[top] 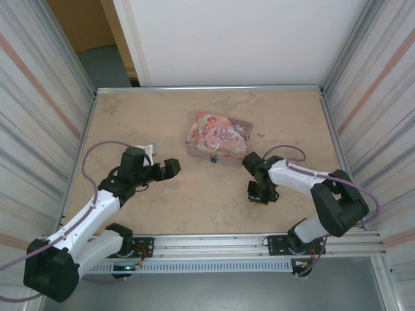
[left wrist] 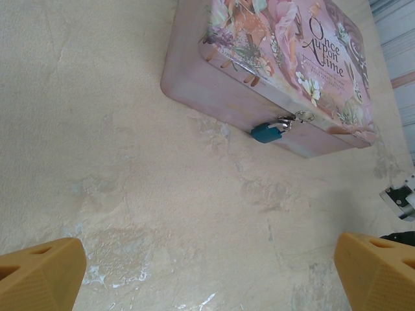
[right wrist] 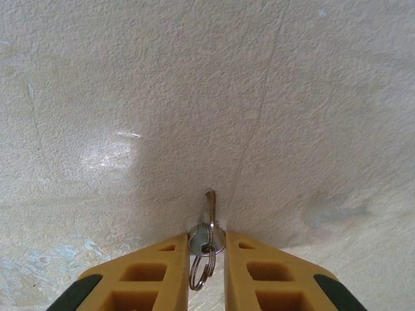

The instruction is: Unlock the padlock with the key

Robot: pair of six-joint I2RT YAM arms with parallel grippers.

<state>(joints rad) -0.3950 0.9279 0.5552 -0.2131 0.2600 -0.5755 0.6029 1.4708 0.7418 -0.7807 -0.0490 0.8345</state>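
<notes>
A: What is the right gripper (right wrist: 207,245) doing?

B: It is pinching the key (right wrist: 209,217) by its round head, with the two yellow fingers (right wrist: 162,272) nearly closed on it. The blade is sticking out past the fingertips towards the table (right wrist: 97,97). The split ring (right wrist: 201,267) is hanging back in the narrow gap between the fingers. Whether the key's tip is touching the surface cannot be told.

A: And where is that gripper sitting, seen from above?

B: It is pointing down at the near right part of the table. It is nearer than the pink tin (top: 218,137), a little to its right and apart from it.

A: And the left gripper (left wrist: 209,275)?

B: It is standing wide open and holding nothing, its fingertips showing at the two bottom corners of its wrist view. From above it is hovering left of the tin, aiming right towards it.

A: Where is the padlock (left wrist: 266,133)?

B: It is hanging by its thin silver shackle from the clasp (left wrist: 301,116) on the tin's near side wall. Its blue-teal body is lying low against that wall. It is sitting between the two grippers, well apart from the key.
</notes>
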